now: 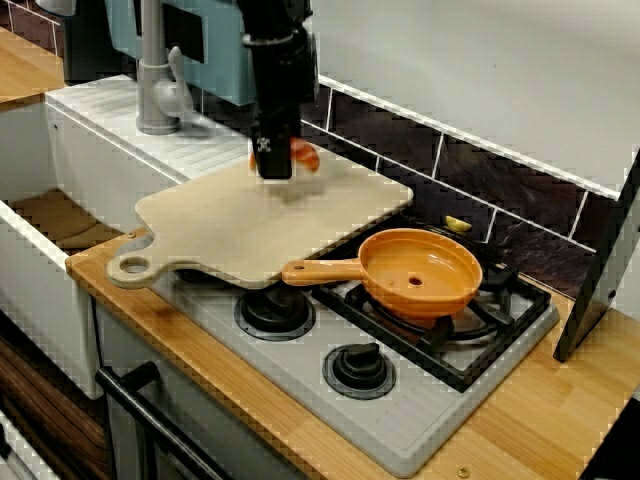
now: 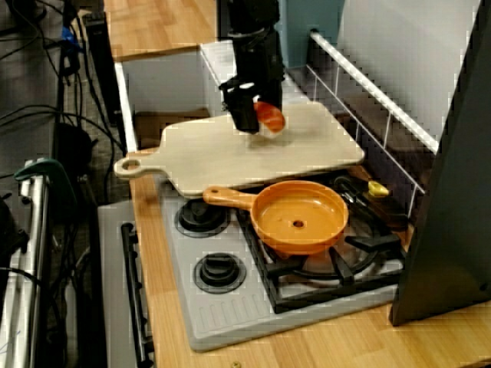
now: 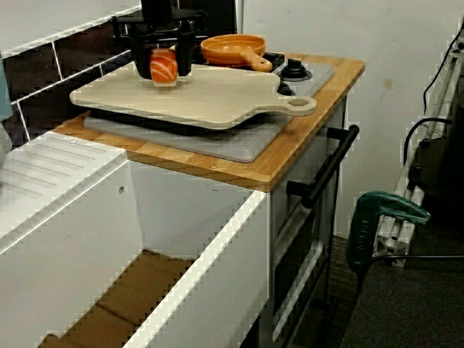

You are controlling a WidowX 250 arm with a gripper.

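- Sink (image 1: 35, 300), white-walled, fills the left edge of the front view; a grey tap (image 1: 155, 95) stands behind it at upper left.
- Cutting board (image 1: 270, 225), pale wood with a holed handle pointing to the lower left, lies across the left half of the stove (image 1: 400, 420).
- Gripper (image 1: 273, 165), black, hangs from the top centre of the frame over the far part of the board. In the view from the sink side we see its two fingers (image 3: 139, 61) pressed against the flanks of the salmon sushi piece (image 3: 163, 65): the pincer is clamped on it.
- Salmon sushi piece, orange with white stripes over rice, sits between the fingers low over the board, above centre in the front view. We cannot tell whether its underside touches the wood.
- Knobs (image 1: 358, 368), two and black, sit at lower centre on the stove, in front of the board.
- Orange pan (image 1: 420, 275) rests on the black grate right of centre, with its handle reaching left to the board's near edge.
- Dark panel (image 1: 600, 270) leans at the right edge.
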